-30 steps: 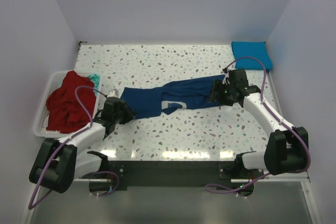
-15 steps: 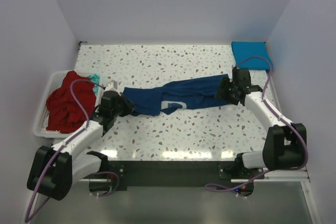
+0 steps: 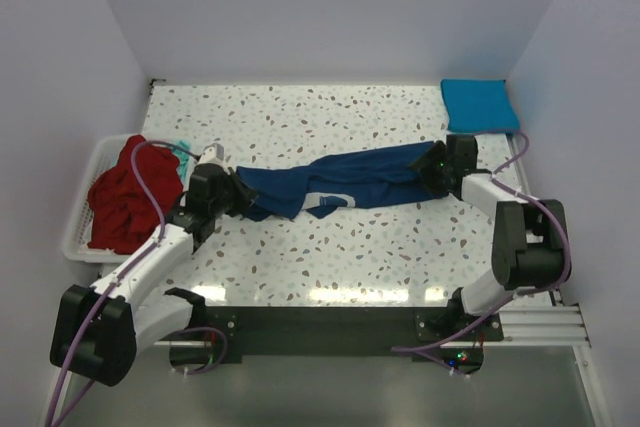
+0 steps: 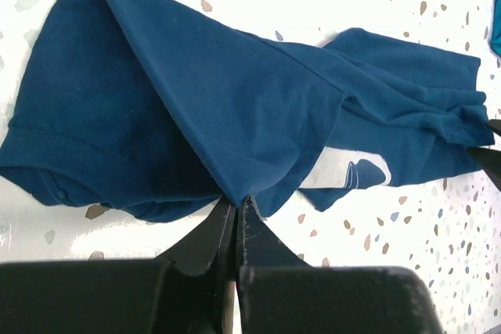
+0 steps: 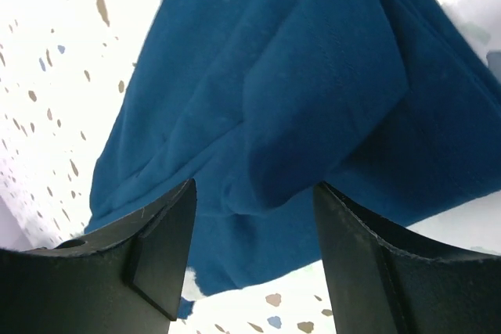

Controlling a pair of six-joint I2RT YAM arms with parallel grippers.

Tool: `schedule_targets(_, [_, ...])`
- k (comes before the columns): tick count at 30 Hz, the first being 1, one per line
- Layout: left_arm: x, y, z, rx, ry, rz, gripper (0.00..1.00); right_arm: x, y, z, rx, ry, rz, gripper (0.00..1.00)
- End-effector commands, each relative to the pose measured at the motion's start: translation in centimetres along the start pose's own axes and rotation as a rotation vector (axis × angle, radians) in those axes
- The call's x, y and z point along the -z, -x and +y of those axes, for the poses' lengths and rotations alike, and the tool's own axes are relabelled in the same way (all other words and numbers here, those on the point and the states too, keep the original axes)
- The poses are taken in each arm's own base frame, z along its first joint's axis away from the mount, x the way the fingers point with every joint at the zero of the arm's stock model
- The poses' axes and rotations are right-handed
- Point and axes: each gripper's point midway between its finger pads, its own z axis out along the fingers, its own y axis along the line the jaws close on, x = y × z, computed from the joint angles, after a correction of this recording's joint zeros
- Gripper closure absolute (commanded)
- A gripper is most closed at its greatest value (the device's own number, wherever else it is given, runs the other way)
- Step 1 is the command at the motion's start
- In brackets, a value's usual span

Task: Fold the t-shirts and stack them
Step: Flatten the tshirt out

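The navy blue t-shirt (image 3: 340,183) with a pale print lies stretched across the middle of the table, bunched into a long band. My left gripper (image 3: 238,195) is shut on its left end; the left wrist view shows the jaws closed on a fold of the navy cloth (image 4: 235,138). My right gripper (image 3: 436,169) is open at the shirt's right end, its fingers (image 5: 160,260) straddling the navy cloth (image 5: 297,115) without pinching it. A folded turquoise-blue t-shirt (image 3: 479,104) lies at the back right corner. A red t-shirt (image 3: 122,195) and a bit of teal cloth (image 3: 181,152) sit in the basket.
The white slatted basket (image 3: 78,237) stands at the left table edge. Purple cables loop over both arms. Walls close in on the left, right and back of the speckled table (image 3: 350,257).
Both grippers have moved away from the table's near edge, and the right gripper also further right. The navy shirt's left end is lifted a little by my left gripper.
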Motion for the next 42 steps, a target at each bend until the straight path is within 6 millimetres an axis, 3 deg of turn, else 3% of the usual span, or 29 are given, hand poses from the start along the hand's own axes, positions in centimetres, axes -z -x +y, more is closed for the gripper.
schedule_targets(1, [0.6,1.6,-1.4,-0.028,-0.040,-0.031,1.00,-0.9,0.6,1.1,-0.145,0.059,-0.035,0.36])
schedule_targets(6, [0.7,1.7,-1.2,-0.037,-0.027,-0.034,1.00,-2.2,1.3,0.2,-0.180,0.047,-0.080,0.38])
schedule_targets(11, [1.1,2.4,-1.2,-0.044,-0.006,-0.047,1.00,-2.9,3.0,-0.8,-0.150,-0.003,-0.139,0.51])
schedule_targets(12, [1.2,2.5,-1.2,-0.051,-0.004,-0.051,1.00,-2.6,3.8,-0.1,-0.107,0.002,-0.151,0.55])
schedule_targets(13, [1.4,2.7,-1.3,-0.056,-0.001,-0.053,1.00,-2.3,3.7,-0.7,-0.079,-0.040,-0.140,0.65])
schedule_targets(14, [1.4,2.8,-1.3,-0.065,-0.001,-0.053,1.00,-1.7,4.6,-0.4,-0.050,-0.056,-0.167,0.68])
schedule_targets(18, [1.8,3.7,-0.9,-0.087,0.041,-0.080,1.00,1.7,7.4,1.1,0.115,-0.103,-0.208,0.78])
schedule_targets(20, [2.0,4.0,-0.7,-0.102,0.053,-0.087,1.00,3.3,7.6,0.9,0.179,-0.132,-0.207,0.81])
schedule_targets(23, [2.1,4.1,-0.5,-0.111,0.067,-0.088,1.00,3.7,6.7,-0.7,0.222,-0.201,-0.162,0.81])
schedule_targets(26, [2.1,3.8,-0.4,-0.113,0.065,-0.078,1.00,3.4,5.4,-2.2,0.236,-0.235,-0.109,0.70])
schedule_targets(27, [2.1,3.6,-0.4,-0.113,0.064,-0.074,1.00,3.4,4.9,-2.9,0.235,-0.246,-0.105,0.59])
schedule_targets(30, [1.9,3.3,-0.3,-0.108,0.060,-0.061,1.00,3.4,5.4,-4.7,0.215,-0.295,-0.117,0.49])
schedule_targets(33, [1.9,3.0,-0.2,-0.107,0.059,-0.053,1.00,3.1,5.1,-4.9,0.190,-0.267,-0.093,0.49])
schedule_targets(34, [1.9,2.9,-0.1,-0.109,0.061,-0.050,1.00,3.0,5.6,-3.9,0.186,-0.219,-0.111,0.50])
schedule_targets(38, [1.7,2.7,0.0,-0.106,0.063,-0.042,1.00,2.3,5.8,-3.4,0.128,-0.156,-0.114,0.51])
schedule_targets(41, [1.6,2.4,0.0,-0.104,0.060,-0.032,1.00,1.2,6.3,-5.2,0.097,-0.175,-0.116,0.54])
schedule_targets(42, [1.6,2.2,0.1,-0.105,0.059,-0.025,1.00,1.0,7.4,-5.7,0.073,-0.156,-0.138,0.55])
